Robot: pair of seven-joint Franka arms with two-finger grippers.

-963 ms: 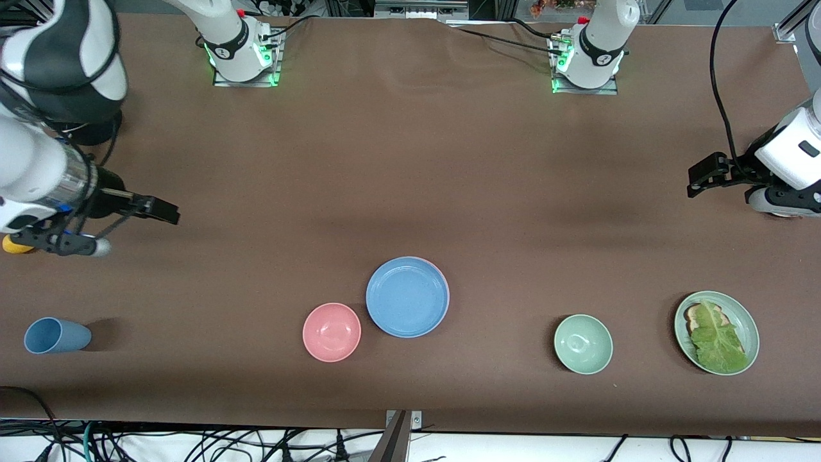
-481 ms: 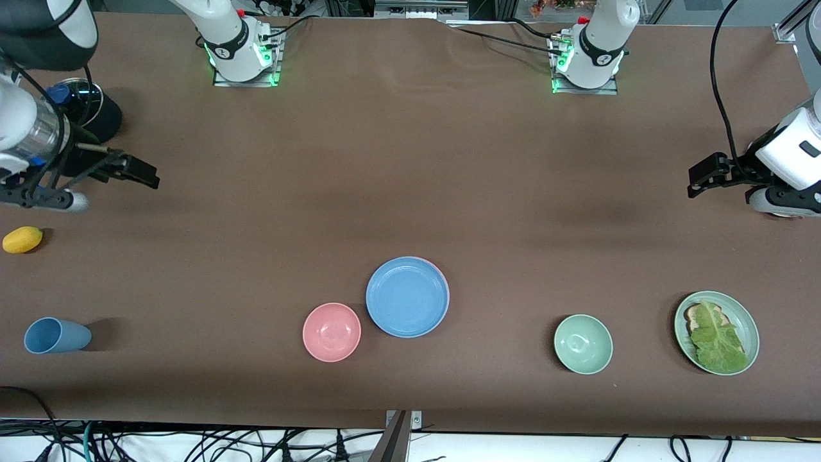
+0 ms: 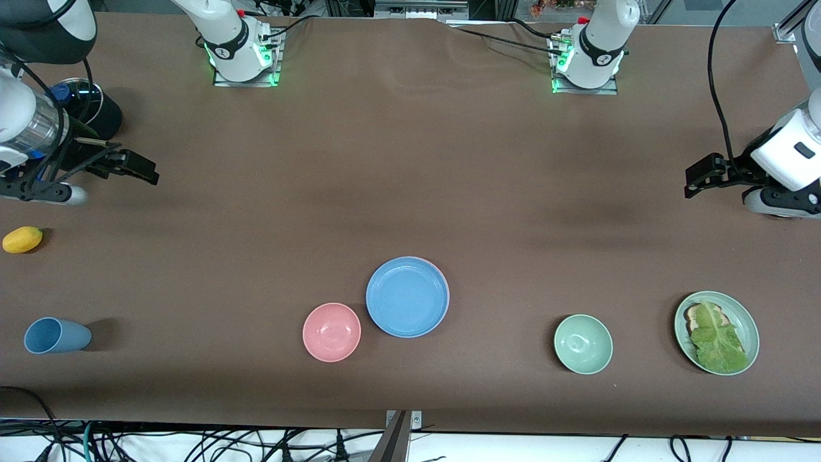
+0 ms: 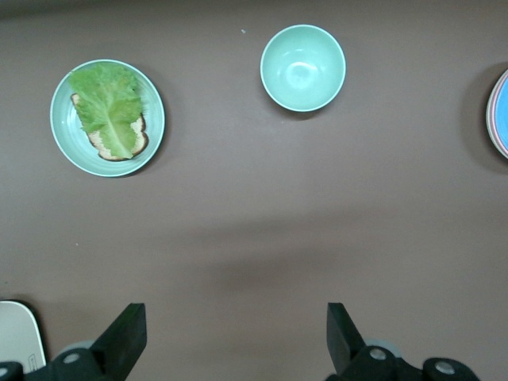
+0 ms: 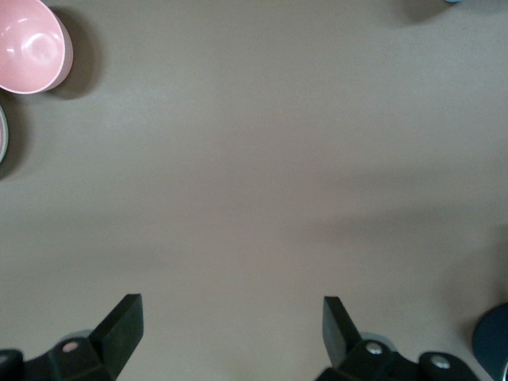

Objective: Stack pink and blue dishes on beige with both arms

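Note:
The blue dish (image 3: 407, 296) lies on the pink dish, of which only a thin rim (image 3: 444, 283) shows. The stack sits mid-table, on the side nearer the front camera, and its edge (image 4: 500, 111) shows in the left wrist view. The beige plate is almost hidden. My right gripper (image 3: 142, 169) hovers open and empty over bare cloth at the right arm's end of the table, its fingers (image 5: 230, 317) wide apart. My left gripper (image 3: 696, 176) hangs open and empty over bare cloth at the left arm's end, its fingers (image 4: 236, 325) wide apart. Both are well away from the stack.
A pink bowl (image 3: 331, 332) sits beside the stack. A green bowl (image 3: 583, 344) and a green plate with lettuce (image 3: 716, 332) lie toward the left arm's end. A blue cup (image 3: 54, 335), a yellow fruit (image 3: 22, 239) and a dark container (image 3: 96, 112) are at the right arm's end.
The right arm has pulled back toward its own end of the table, uncovering the yellow fruit. The left arm has barely shifted. The dishes have not moved.

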